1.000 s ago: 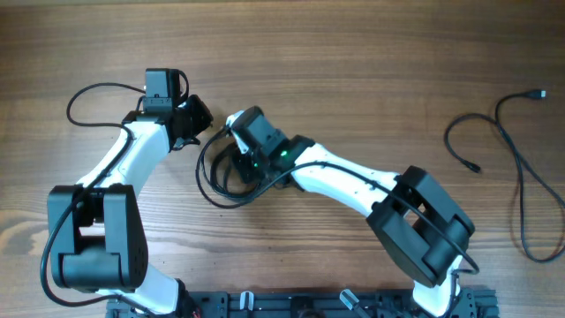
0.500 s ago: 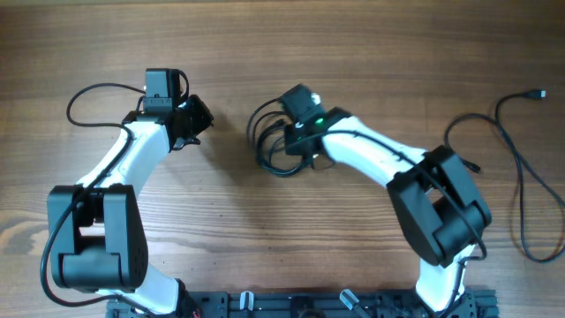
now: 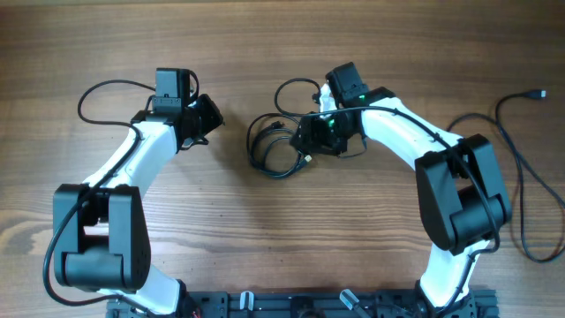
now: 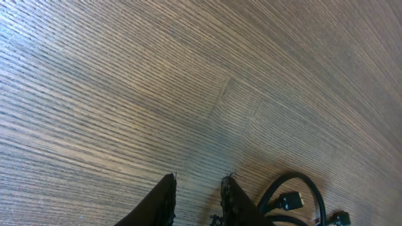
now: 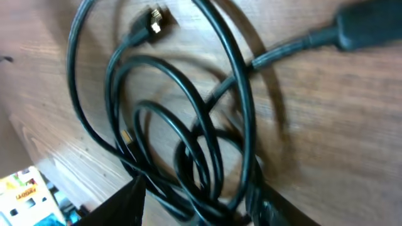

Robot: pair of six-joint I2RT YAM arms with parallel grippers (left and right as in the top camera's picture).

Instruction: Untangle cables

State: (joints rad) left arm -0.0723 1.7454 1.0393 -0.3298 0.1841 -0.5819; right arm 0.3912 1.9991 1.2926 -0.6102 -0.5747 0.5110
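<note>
The right gripper (image 3: 309,141) now sits farther right than a second ago, and the cables (image 3: 269,148) lie with it, well apart from the left gripper (image 3: 210,117). Its jaws stand wider. The left gripper sits slightly farther right, its jaws a little more parted.

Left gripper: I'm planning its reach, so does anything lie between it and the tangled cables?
Nothing visible does. Only bare table lies between the left gripper and the tangled cables.

Tangled cable bundle (image 3: 269,146) is laid on the wood table (image 3: 371,35) right by the right gripper (image 3: 305,146); a loose cable (image 3: 519,172) is left far off to its right.
</note>
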